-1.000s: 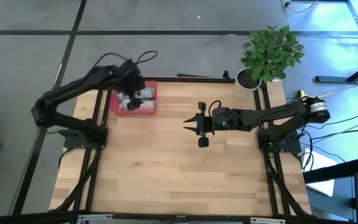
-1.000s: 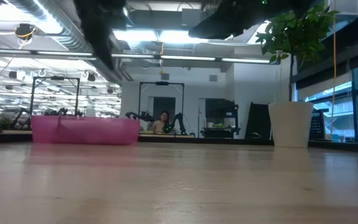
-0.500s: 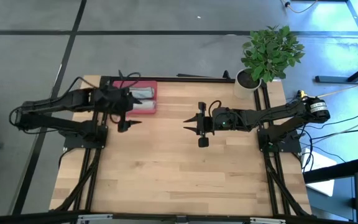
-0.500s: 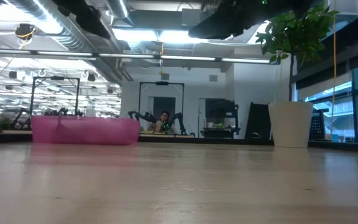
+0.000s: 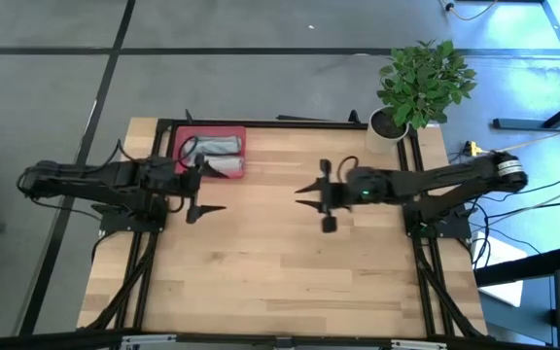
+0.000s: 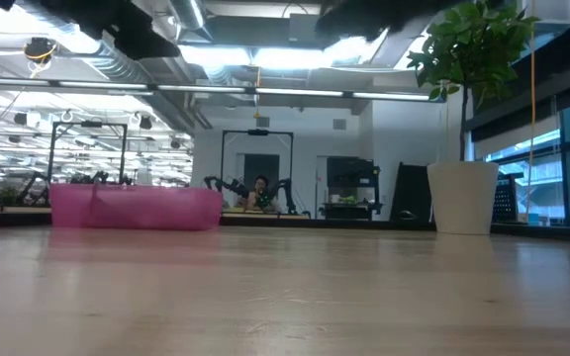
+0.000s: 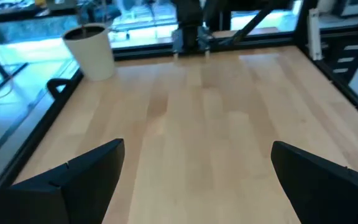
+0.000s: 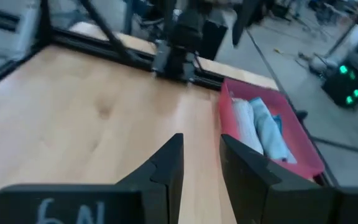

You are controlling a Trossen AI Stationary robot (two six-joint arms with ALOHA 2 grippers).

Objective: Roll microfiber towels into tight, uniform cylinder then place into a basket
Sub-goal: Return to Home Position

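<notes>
Basket (image 5: pixel 210 131): red tray, seen at the far left corner of the table (image 5: pixel 280 282), flat on the wood.
Microfiber towels: both found rolled and laid inside the basket, side by side along its length; grey roll (image 8: pixel 244 121) on the side nearer the table's middle, pale blue roll (image 8: pixel 272 134) beyond it, the two touching.
Left gripper (image 7: pixel 197 146): held above the table just beside the basket's near side, at the left edge, pointed toward the table's middle. Fingers spread wide; nothing between them but bare wood.
Right gripper (image 8: pixel 201 140): held over the middle of the table, pointed toward the left arm, well apart from the basket. Fingers drawn close, with a narrow slit of table seen between them; nothing gripped.
Height: neither gripper is seen at table level in the low view; only dark arm parts are noted along its top.
Plant pot (image 5: pixel 387 124): white, at the far right corner.
</notes>
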